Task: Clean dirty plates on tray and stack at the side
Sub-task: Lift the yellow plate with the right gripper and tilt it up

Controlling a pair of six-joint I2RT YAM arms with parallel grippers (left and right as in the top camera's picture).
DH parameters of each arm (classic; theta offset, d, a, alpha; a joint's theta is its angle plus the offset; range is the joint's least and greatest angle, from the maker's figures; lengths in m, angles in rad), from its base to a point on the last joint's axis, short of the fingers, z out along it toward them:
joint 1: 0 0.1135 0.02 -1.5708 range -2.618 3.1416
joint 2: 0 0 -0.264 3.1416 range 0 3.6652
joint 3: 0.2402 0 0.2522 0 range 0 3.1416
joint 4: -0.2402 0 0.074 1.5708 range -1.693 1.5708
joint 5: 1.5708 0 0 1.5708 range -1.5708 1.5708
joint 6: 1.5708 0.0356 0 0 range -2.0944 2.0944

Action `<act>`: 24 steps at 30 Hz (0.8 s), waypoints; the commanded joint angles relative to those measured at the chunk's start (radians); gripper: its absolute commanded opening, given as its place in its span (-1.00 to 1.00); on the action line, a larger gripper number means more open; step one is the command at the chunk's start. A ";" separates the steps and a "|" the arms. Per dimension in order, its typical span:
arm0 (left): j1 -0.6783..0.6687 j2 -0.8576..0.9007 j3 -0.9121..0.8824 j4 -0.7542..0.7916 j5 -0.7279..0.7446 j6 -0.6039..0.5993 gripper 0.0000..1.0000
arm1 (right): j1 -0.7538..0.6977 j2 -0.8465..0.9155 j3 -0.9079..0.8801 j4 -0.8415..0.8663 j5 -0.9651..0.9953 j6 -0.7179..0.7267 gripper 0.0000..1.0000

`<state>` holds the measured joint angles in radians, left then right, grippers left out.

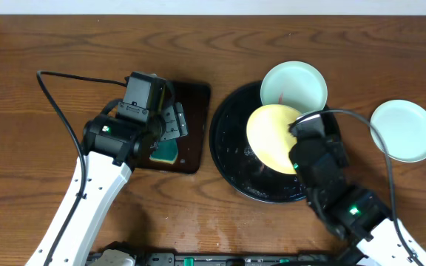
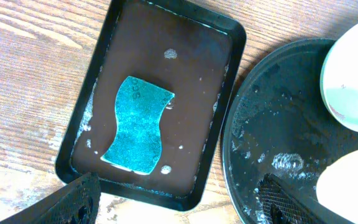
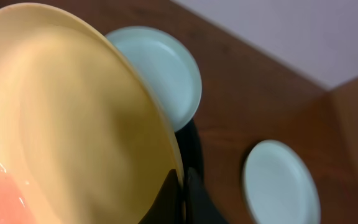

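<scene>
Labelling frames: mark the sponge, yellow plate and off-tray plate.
sponge [image 2: 137, 124]: left wrist view, middle of its top face.
yellow plate [image 1: 269, 137]: overhead view, exposed left half.
off-tray plate [image 1: 404, 131]: overhead view, centre.

The pale yellow plate [image 1: 272, 137] is pinched at its rim by the right gripper [image 1: 296, 134] and tilted steeply, with a pink-red patch on its inner face. Beneath that gripper lies the round glossy black tray [image 1: 226, 140], wet and flecked with suds. One mint-white plate [image 1: 294, 85] sits across the tray's far rim, just beyond the gripper. The other mint-white plate [image 1: 404, 131] lies flat on the table [image 1: 65, 44], off the tray, well to the gripper's right.
</scene>
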<state>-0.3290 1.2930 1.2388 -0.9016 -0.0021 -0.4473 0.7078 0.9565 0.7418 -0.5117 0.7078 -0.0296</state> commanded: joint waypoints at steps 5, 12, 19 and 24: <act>0.005 -0.002 0.015 -0.003 0.002 0.002 0.66 | 0.175 0.011 0.005 0.065 0.256 -0.187 -0.98; 0.005 -0.002 0.015 -0.003 0.002 0.002 0.65 | 0.271 0.013 0.005 0.074 0.339 -0.243 -0.98; 0.005 -0.002 0.015 -0.003 0.002 0.002 0.65 | 0.302 0.013 0.005 0.077 0.343 -0.301 -0.98; 0.005 -0.002 0.015 -0.003 0.002 0.002 0.65 | 0.302 0.013 0.005 0.086 0.343 -0.301 -0.98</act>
<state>-0.3290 1.2930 1.2388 -0.9016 -0.0021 -0.4473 0.9916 0.9691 0.7418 -0.4313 1.0172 -0.3145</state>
